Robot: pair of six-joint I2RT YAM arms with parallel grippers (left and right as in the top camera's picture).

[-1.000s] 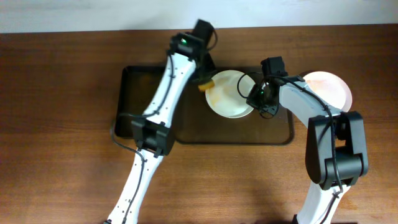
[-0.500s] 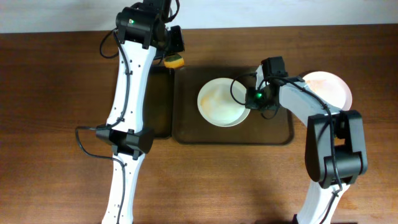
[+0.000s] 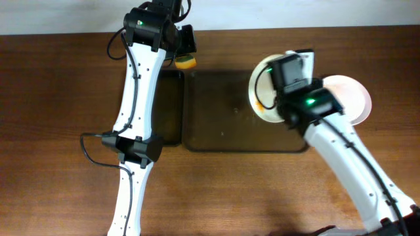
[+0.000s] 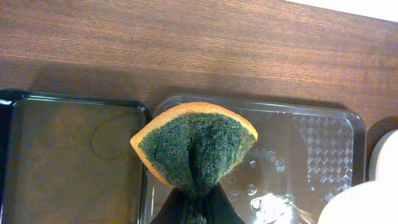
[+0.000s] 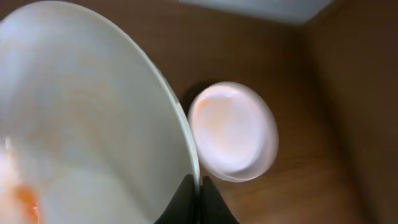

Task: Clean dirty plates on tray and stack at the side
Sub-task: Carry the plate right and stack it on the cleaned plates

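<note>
**Right arm holds a plate over the tray's end; left arm holds the sponge**

The right gripper (image 5: 196,190) is clenched on the rim of 1 white plate (image 3: 260,90). The wrist view shows its 2 dark fingers (image 5: 185,198) pinching the edge at the bottom of the frame. This held plate is tilted, off the surface, and hangs over the right end of the tray (image 3: 223,111). The arm's wrist covers much of it from above. A faint orange film spreads over its face, with a stronger orange smear low on the left in the wrist view.

A second plate (image 3: 356,97) lies flat on the tabletop (image 3: 65,98), just beside the tray's right end and apart from the held plate. Its centre carries a pale orange tint, and the right arm crosses over its left part.

The tray lies on the tabletop with its long side left to right. In the left wrist view a few glistening spots show on its patterned floor.

The left gripper (image 4: 195,206) is closed on a sponge (image 4: 196,149), squeezing it so that it folds. The green scouring face is toward the camera and the orange edge is above. The sponge hangs over the line where the narrower black tray (image 3: 169,111) meets the large tray, near their far edges.
</note>
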